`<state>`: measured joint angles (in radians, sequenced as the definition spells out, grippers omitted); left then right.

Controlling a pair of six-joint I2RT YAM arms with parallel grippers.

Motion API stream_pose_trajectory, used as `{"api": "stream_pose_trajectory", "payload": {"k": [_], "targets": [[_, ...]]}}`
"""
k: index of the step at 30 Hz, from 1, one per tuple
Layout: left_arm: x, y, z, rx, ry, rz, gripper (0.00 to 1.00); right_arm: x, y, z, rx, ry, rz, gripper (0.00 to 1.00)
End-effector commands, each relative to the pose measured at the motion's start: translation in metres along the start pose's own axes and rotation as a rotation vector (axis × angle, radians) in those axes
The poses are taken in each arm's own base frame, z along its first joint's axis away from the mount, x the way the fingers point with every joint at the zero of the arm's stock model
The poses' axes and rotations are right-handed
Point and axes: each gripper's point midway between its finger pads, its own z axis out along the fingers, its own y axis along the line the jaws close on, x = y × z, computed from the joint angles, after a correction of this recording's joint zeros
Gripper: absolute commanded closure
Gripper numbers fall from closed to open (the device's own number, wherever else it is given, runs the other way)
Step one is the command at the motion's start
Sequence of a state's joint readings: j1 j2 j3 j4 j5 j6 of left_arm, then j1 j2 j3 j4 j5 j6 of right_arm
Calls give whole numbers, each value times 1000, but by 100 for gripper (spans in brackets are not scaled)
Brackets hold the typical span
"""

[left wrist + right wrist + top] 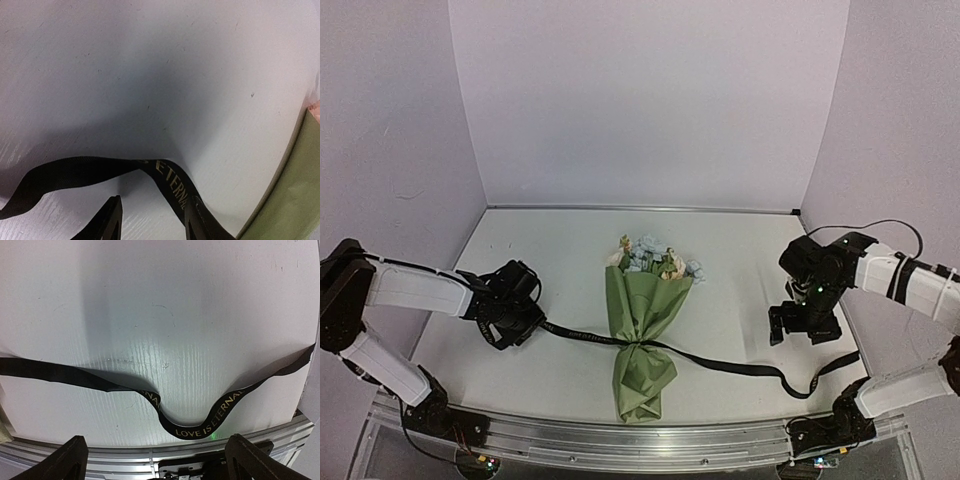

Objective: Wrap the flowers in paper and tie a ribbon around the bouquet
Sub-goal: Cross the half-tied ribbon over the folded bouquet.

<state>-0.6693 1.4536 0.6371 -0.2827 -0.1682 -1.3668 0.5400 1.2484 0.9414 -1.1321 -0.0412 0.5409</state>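
The ribbon (720,362) crosses the bouquet (642,330) on the surface (740,250). The right end effector (156,440) gapes wide, released; the left end effector (156,199) stands part-open.

A bouquet (642,330) lies mid-bench (550,250). Its olive-green paper (640,300) is pinched at the waist, and the pale cream and blue flowers (650,258) point away. A black ribbon (740,366) with gold lettering crosses the waist, trailing left and right.

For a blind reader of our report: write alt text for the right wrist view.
A black ribbon with gold lettering lies slack and wavy across the white table. The right gripper hangs open above it, jaws wide apart, holding nothing.
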Motion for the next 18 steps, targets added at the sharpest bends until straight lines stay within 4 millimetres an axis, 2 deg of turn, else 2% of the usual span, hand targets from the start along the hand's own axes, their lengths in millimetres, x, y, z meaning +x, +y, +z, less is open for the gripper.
{"api": "stream_pose_trajectory", "payload": {"k": [1,4,8,10,11,12,15,18], "targets": [[-15,-26,2,56,-78,-58,57,-5,14,0,-73,-36,17,2],[-12,-31,8,67,-62,-45,65,-8,21,1,-96,-40,10,2],[-7,-26,15,55,-45,-48,74,-17,36,-3,-107,-74,-37,2],[-7,-27,16,58,-44,-42,85,-22,49,-8,-116,-97,-98,2],[-8,-31,15,69,-44,-24,94,-23,59,-11,-134,-109,-149,3],[-9,-38,11,83,-47,-3,99,-25,71,-13,-156,-121,-192,4],[-12,-57,-5,141,-46,86,100,-32,104,-23,-221,-156,-302,6],[-7,-85,-30,266,-10,187,100,-39,143,-35,-297,-181,-409,12]]}}
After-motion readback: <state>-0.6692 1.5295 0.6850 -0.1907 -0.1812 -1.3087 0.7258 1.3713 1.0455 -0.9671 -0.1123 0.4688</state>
